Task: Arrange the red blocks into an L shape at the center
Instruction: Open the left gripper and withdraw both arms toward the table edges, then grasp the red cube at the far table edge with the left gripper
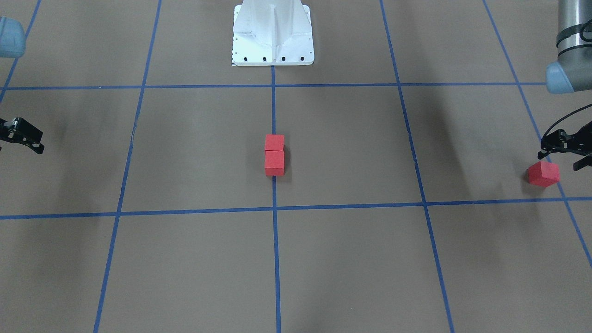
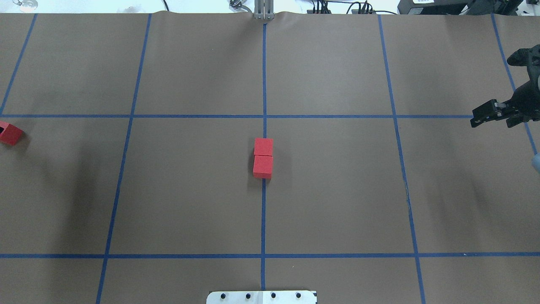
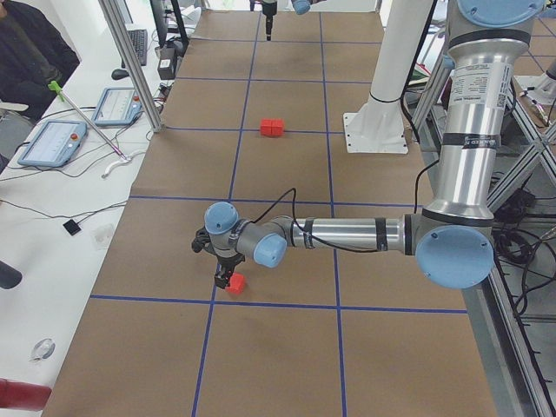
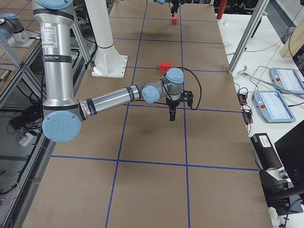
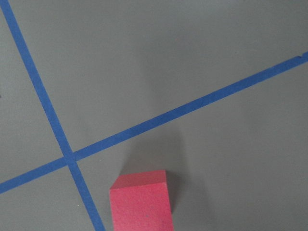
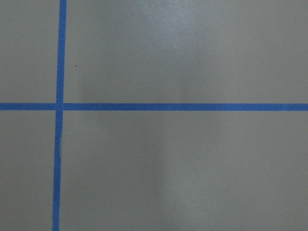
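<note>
Two red blocks (image 2: 263, 147) sit touching, end to end, on the middle blue tape line (image 2: 263, 76) at the center (image 2: 312, 177); a third red block (image 2: 9, 133) lies well apart at the left edge; the black right gripper (image 2: 479, 118) enters at the right edge

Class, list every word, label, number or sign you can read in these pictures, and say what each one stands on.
None can be read.
Print on the left arm's tube: too small to read.
Print on the right arm's tube: too small to read.
Tablet screens: blurred.
Red blocks: plain.
</note>
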